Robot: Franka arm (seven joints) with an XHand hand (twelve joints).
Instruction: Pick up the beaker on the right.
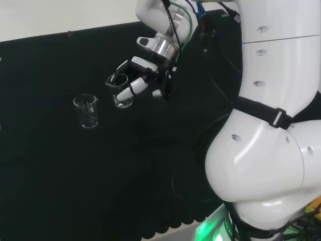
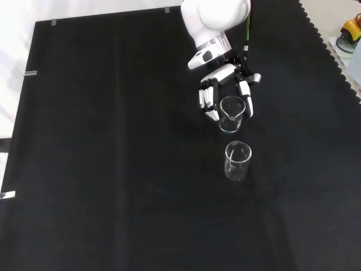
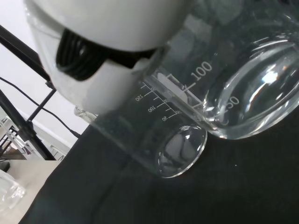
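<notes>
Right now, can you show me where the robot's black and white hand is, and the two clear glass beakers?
Black and white hand (image 2: pixel 225 84), front view, on its palm.
Clear glass beaker between the fingers (image 2: pixel 231 114), front view, on its wall.
Other clear glass beaker standing alone (image 2: pixel 237 161), front view, on its wall.

Even bright light; glare on glass beaker (image 3: pixel 252 93); blurred white hand (image 3: pixel 107 42) close up

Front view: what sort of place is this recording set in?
Probably a lab bench for robot trials: a black cloth covers the bench, one clear glass beaker stands on it, and the hand is curled round another, held above it.
</notes>
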